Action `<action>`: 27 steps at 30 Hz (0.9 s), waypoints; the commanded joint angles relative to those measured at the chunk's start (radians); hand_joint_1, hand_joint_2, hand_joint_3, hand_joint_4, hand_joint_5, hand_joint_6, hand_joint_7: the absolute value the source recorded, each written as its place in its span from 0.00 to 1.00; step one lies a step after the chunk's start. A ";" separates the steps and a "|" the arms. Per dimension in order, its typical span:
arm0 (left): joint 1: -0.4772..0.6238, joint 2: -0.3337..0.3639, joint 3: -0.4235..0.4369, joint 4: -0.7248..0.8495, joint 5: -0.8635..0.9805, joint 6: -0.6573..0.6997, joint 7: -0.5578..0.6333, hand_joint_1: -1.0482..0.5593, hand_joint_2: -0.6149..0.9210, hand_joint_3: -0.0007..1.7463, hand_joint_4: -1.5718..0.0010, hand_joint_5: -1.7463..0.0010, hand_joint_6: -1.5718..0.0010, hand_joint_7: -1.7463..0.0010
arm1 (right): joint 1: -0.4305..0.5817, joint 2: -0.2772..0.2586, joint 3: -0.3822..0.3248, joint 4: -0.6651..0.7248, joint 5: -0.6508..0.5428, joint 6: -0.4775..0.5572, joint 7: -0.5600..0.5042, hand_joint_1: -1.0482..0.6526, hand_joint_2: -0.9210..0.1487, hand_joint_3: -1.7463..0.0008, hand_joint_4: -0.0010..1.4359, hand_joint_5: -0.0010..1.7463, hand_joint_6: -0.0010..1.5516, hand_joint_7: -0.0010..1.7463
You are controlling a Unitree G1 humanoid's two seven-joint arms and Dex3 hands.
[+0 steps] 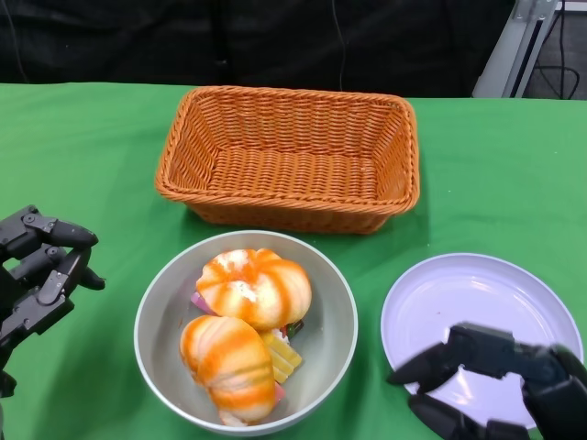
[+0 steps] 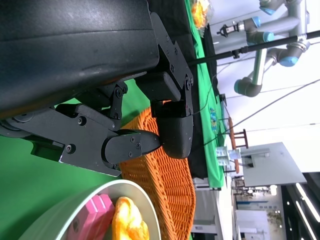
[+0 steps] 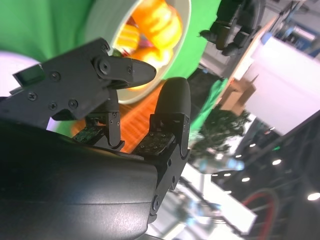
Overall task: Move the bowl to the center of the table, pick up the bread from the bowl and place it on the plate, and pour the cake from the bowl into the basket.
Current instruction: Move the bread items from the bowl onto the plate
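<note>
Between the hands sits one grey bowl [image 1: 158,312] holding two orange-striped bread rolls [image 1: 254,287] over cake pieces [image 1: 282,355]. One wicker basket [image 1: 288,156] lies beyond. Left hand [image 1: 37,273] hovers empty, fingers nearly closed; right hand [image 1: 495,380], empty and spread, hangs over one light purple plate [image 1: 477,293].

Green cloth [image 1: 83,147] covers the table; black backdrop [image 1: 275,41] behind it; grey metal frame [image 1: 514,46] at far right corner; in left wrist view, grey robot arm w/ blue joints [image 2: 260,75] in bg; cardboard box [image 3: 240,92] in right wrist view.
</note>
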 commanded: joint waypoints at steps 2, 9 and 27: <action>-0.023 0.004 0.010 0.043 0.012 -0.026 0.015 0.52 0.93 0.29 0.52 0.16 0.47 0.35 | -0.081 -0.015 -0.003 -0.123 -0.108 0.103 0.035 0.38 0.01 0.97 0.43 0.46 0.45 0.19; -0.036 0.005 0.004 0.091 0.026 -0.082 0.002 0.53 0.89 0.35 0.52 0.15 0.46 0.35 | -0.194 0.003 0.039 -0.195 -0.270 0.279 0.066 0.28 0.01 1.00 0.39 0.31 0.41 0.06; -0.044 0.006 -0.016 0.143 0.053 -0.163 -0.030 0.54 0.91 0.34 0.49 0.16 0.44 0.38 | -0.458 0.017 0.237 0.171 -0.631 0.468 -0.014 0.17 0.00 0.98 0.35 0.09 0.30 0.00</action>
